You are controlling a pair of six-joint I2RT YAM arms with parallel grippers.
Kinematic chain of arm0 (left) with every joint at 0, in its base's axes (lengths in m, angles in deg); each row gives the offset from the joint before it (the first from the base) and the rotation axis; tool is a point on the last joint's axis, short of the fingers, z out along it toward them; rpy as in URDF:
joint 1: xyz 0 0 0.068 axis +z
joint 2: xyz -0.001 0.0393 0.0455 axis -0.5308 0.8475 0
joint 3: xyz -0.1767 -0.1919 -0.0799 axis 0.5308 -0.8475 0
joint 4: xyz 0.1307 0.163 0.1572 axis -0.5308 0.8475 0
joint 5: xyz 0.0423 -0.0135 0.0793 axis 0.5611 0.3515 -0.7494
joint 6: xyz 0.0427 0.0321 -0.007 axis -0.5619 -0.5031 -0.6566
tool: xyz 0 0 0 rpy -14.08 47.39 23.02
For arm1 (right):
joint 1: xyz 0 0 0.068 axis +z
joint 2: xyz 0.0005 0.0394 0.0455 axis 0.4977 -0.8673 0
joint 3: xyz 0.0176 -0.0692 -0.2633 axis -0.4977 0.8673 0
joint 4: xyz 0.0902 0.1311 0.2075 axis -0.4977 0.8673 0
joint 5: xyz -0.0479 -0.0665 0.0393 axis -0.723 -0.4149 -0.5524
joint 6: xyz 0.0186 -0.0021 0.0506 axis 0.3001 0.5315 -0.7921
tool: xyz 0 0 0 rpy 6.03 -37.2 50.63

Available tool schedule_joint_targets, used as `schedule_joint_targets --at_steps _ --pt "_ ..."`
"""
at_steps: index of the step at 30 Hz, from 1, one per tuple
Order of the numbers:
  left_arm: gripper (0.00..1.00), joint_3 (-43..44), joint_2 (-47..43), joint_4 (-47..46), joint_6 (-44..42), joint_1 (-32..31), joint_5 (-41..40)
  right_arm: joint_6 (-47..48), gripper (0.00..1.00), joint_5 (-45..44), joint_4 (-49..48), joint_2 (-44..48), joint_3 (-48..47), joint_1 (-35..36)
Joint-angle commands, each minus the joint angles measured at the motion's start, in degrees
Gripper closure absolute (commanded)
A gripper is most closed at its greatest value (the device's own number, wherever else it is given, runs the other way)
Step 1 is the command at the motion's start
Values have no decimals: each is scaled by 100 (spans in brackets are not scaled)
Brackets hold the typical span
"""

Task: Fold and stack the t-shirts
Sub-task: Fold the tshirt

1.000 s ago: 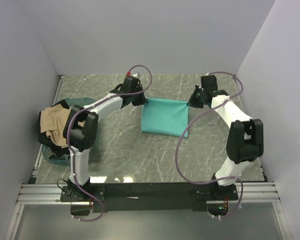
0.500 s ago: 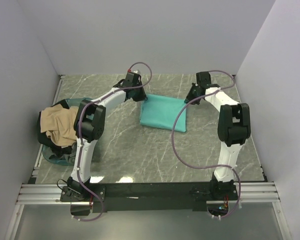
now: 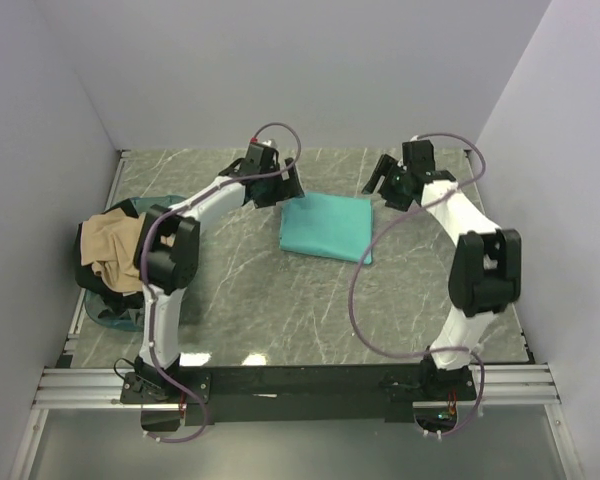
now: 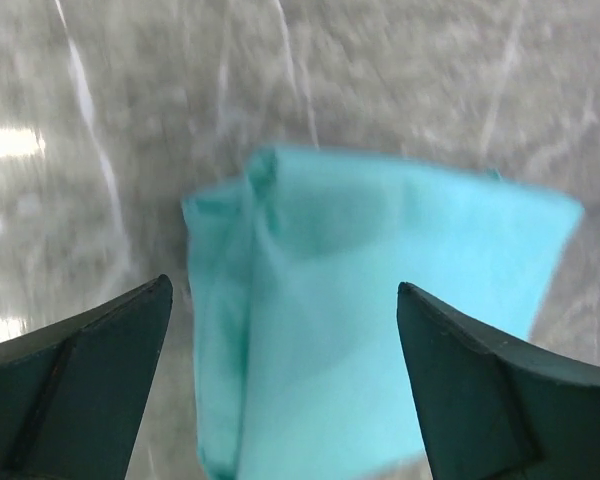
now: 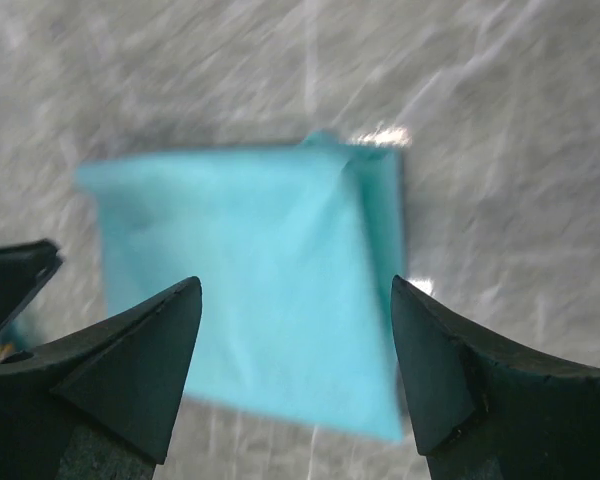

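Observation:
A teal t-shirt (image 3: 327, 227) lies folded into a flat rectangle on the marble table, back of centre. My left gripper (image 3: 286, 186) hovers open just off its far left corner, and my right gripper (image 3: 378, 184) hovers open off its far right corner. Neither holds any cloth. In the left wrist view the teal t-shirt (image 4: 380, 330) lies below my left gripper (image 4: 283, 285). The right wrist view shows the teal t-shirt (image 5: 260, 270) under my right gripper (image 5: 295, 282). A tan t-shirt (image 3: 115, 245) is heaped over dark t-shirts (image 3: 87, 272) at the left.
A translucent bluish tub (image 3: 115, 316) at the table's left edge carries the heap of shirts. Grey walls close in the back and both sides. The arms' bases and a metal rail (image 3: 300, 385) run along the near edge.
Both grippers have gone from shut to open and let go of the teal t-shirt's far edge. The shirt has settled flat, and both grippers have drawn slightly outward from its corners.

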Motion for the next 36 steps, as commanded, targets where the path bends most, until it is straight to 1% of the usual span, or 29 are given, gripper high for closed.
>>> schedule_joint_targets --at_steps 1,2,3,5,8,10,14,19,23,25,29,32,36 --pt "1 -623 -1156 -371 27 -321 -178 -12 17 591 -618 949 745 243" --pt "1 -982 -1290 -469 88 -374 -143 -39 17 740 -690 995 991 270" --pt "1 -1150 -1482 -566 106 -418 -3 -48 17 890 -708 1004 1055 305" --pt "0 -1510 -1598 -812 168 -532 147 -83 17 874 -682 951 1081 358" --pt "1 -1732 -1608 -997 221 -664 402 -74 17 944 -831 750 995 367" --pt "1 -1741 -1459 -997 221 -743 429 -39 17 944 -771 444 845 376" --pt "1 -1653 -1063 -910 203 -779 560 136 17 857 -612 -155 249 367" --pt "0 -1785 -808 -751 133 -770 403 128 17 593 -384 -867 -254 367" --pt "1 -1943 -755 -611 124 -779 122 145 17 452 -348 -1158 -447 367" --pt "0 -1935 -737 -558 115 -779 139 154 17 469 -331 -1254 -492 367" --pt "0 -1777 -869 -488 36 -779 112 233 17 478 -234 -1246 -614 375" --pt "1 -1601 -1079 -391 -78 -805 69 356 17 312 -50 -1053 -790 376" --pt "1 -1504 -1474 -321 -166 -814 -124 497 17 179 91 -474 -739 367"
